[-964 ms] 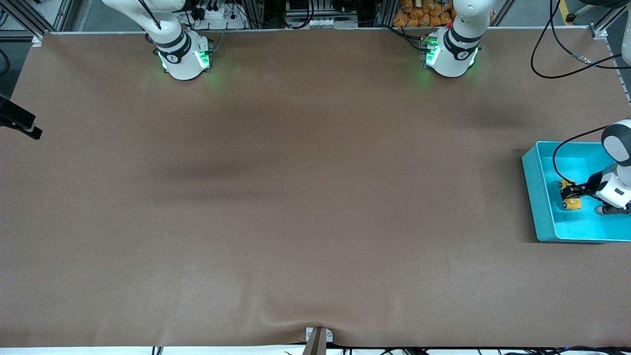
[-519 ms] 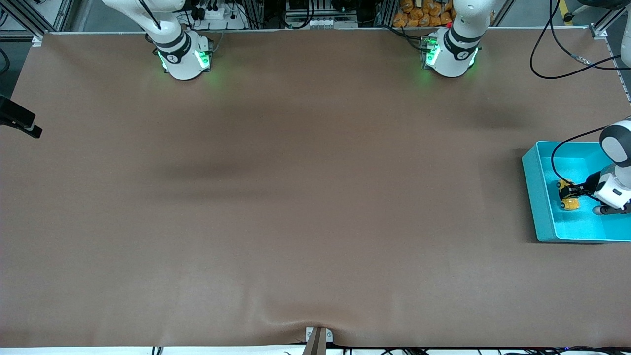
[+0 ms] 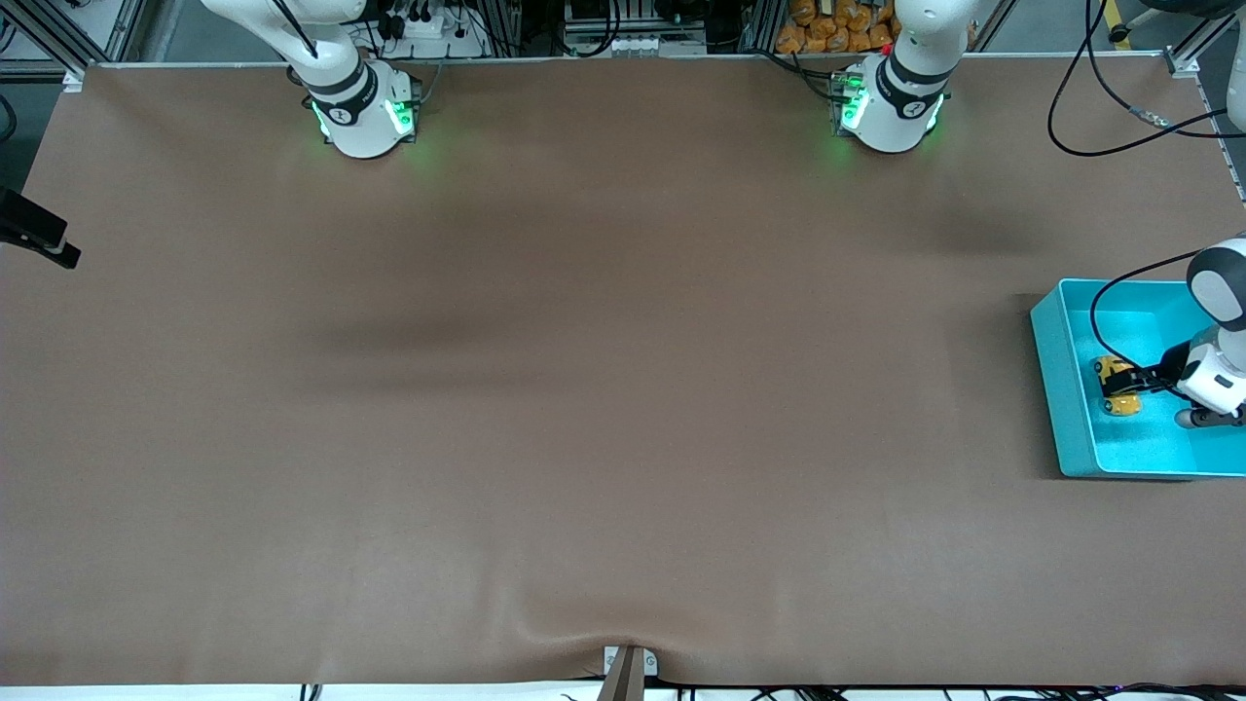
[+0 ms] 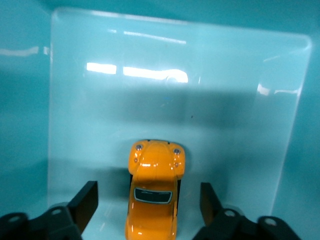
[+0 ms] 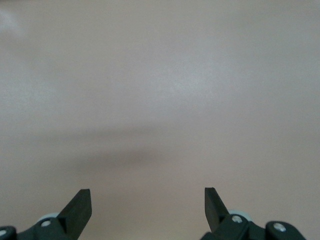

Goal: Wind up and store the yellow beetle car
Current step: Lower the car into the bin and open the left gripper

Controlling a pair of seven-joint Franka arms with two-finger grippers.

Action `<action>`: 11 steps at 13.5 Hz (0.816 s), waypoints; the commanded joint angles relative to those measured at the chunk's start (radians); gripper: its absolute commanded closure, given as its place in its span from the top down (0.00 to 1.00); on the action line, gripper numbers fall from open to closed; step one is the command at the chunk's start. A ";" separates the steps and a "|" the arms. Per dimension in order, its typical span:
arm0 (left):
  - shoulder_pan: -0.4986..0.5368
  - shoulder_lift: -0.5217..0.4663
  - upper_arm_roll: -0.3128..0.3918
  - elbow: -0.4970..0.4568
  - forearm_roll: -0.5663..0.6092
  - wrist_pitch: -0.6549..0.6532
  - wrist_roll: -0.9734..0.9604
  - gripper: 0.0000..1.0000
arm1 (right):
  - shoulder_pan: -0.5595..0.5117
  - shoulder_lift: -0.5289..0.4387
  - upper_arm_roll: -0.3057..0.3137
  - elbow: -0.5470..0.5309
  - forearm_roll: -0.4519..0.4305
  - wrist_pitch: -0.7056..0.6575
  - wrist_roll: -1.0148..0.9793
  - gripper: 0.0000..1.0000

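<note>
Car: the tiny yellow-orange beetle-shaped toy car (image 3: 1118,387) with dark windows and black wheels sits on the floor of the bin, at the right edge of the front view, about mid-height; in the left wrist view it (image 4: 155,187) fills the lower centre of the frame.

Bin: the turquoise rectangular plastic bin (image 3: 1056,389) stands on the table at the left arm's end, cut off by the right border of the front view; its pale glossy floor (image 4: 100,125) fills the left wrist view.

Left gripper: the left gripper (image 3: 1121,382) is low inside the bin, with the car between its black fingers (image 4: 86,204); the fingers stand spread, a clear gap on each side of the car, touching neither flank.

Right gripper: the right gripper (image 3: 41,245) waits at the left edge of the front view, above mid-height, over the table at the right arm's end; its black fingers (image 5: 78,208) are wide apart with nothing between them.

Table: the brown matte tabletop (image 3: 584,389) fills most of the front view, and it alone (image 5: 160,100) shows under the right gripper.
</note>
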 commanded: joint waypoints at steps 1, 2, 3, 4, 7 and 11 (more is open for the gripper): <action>0.000 -0.080 -0.015 -0.013 0.035 -0.013 -0.018 1.00 | -0.004 -0.015 0.007 0.001 -0.011 -0.014 0.017 1.00; 0.000 -0.102 -0.020 -0.013 0.035 -0.022 -0.023 1.00 | -0.003 -0.015 0.009 0.001 -0.011 -0.013 0.018 1.00; 0.000 -0.128 -0.020 -0.013 0.033 -0.050 -0.027 1.00 | -0.003 -0.015 0.009 0.001 -0.011 -0.013 0.017 1.00; 0.002 -0.146 -0.021 -0.009 0.033 -0.084 -0.027 1.00 | -0.003 -0.015 0.009 0.001 -0.011 -0.013 0.017 1.00; 0.002 -0.224 -0.073 -0.009 0.019 -0.188 -0.088 1.00 | -0.003 -0.015 0.007 0.001 -0.011 -0.013 0.017 1.00; 0.002 -0.309 -0.130 -0.004 0.016 -0.240 -0.151 1.00 | -0.003 -0.015 0.007 0.001 -0.012 -0.013 0.017 1.00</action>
